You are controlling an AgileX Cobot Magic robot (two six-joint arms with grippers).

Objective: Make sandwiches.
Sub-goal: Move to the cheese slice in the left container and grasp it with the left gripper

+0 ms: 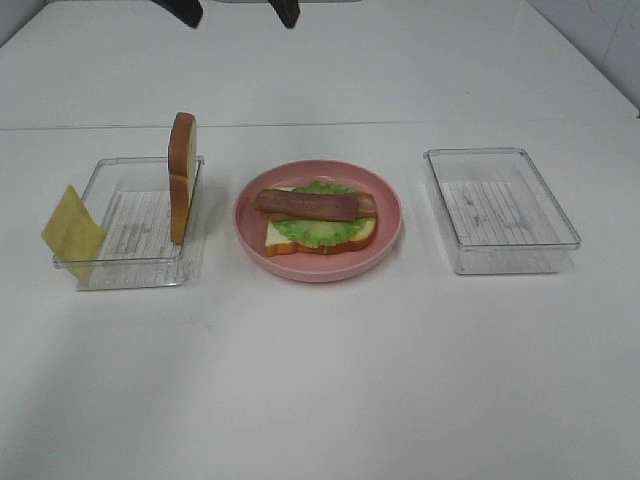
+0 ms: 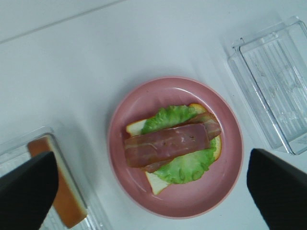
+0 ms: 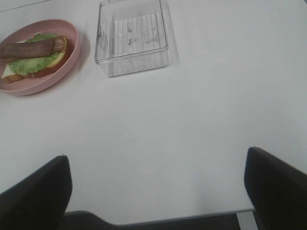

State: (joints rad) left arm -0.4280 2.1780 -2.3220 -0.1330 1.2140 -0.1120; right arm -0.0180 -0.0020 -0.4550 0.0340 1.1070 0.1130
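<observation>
A pink plate (image 1: 388, 232) in the middle of the table holds a part-built sandwich: a white bread slice (image 1: 280, 237), a green lettuce leaf (image 1: 312, 226) and a bacon strip (image 1: 305, 205) on top. A second bread slice (image 1: 181, 175) stands on edge against the right wall of the left clear tray (image 1: 130, 262). A yellow cheese square (image 1: 72, 232) leans at that tray's left front corner. My left gripper (image 2: 152, 160) is open and empty, high above the plate (image 2: 134, 120). My right gripper (image 3: 157, 160) is open and empty over bare table near its front edge.
An empty clear tray (image 1: 500, 210) stands right of the plate and also shows in the right wrist view (image 3: 132, 40). Two dark shapes (image 1: 288, 12) hang at the top edge of the exterior high view. White table surrounds everything.
</observation>
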